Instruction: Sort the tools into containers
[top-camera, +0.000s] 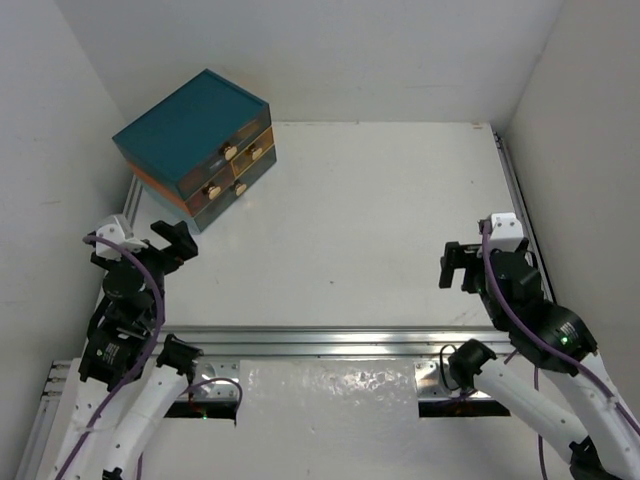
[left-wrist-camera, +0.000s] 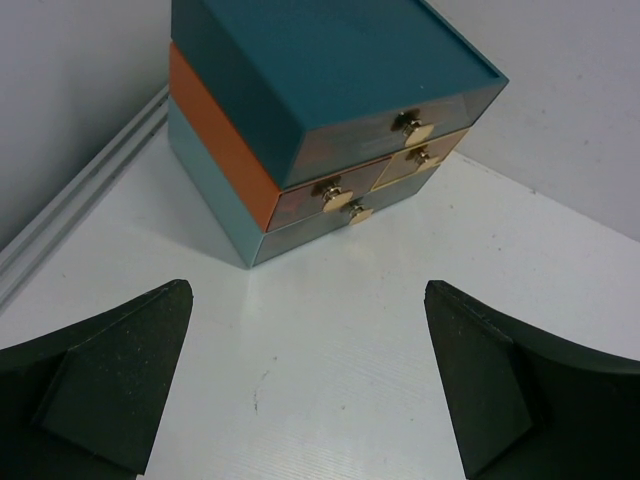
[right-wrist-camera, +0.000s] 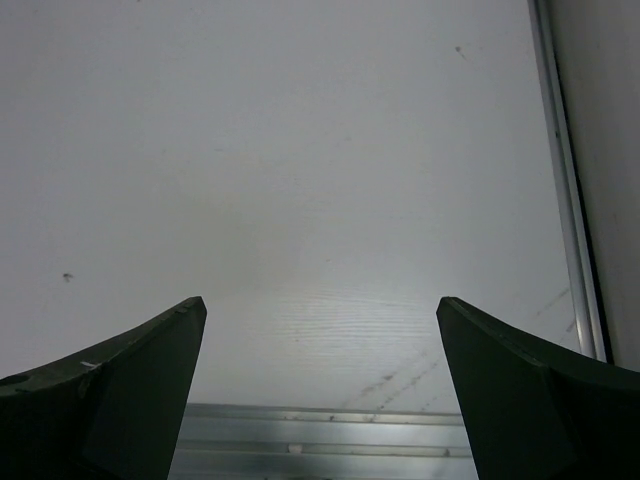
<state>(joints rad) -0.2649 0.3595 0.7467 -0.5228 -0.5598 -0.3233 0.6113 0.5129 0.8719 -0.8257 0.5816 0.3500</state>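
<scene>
No tools show in any view. The containers are the small drawers (top-camera: 243, 160) of a teal-topped mini cabinet (top-camera: 188, 128) at the far left corner; their amber and teal fronts with tan knobs (left-wrist-camera: 333, 194) are all pushed in. My left gripper (top-camera: 172, 240) hovers just in front of the cabinet (left-wrist-camera: 320, 70), open, with only bare table between its fingers (left-wrist-camera: 120, 380). My right gripper (top-camera: 458, 268) hangs high at the right side of the table, also open (right-wrist-camera: 320, 390) and holding nothing.
White walls close in on the left, back and right. An aluminium rail (top-camera: 330, 340) runs along the table's near edge, showing under the right gripper (right-wrist-camera: 320, 430). Another rail (top-camera: 516, 200) lines the right edge, and one (left-wrist-camera: 80, 190) lies beside the cabinet.
</scene>
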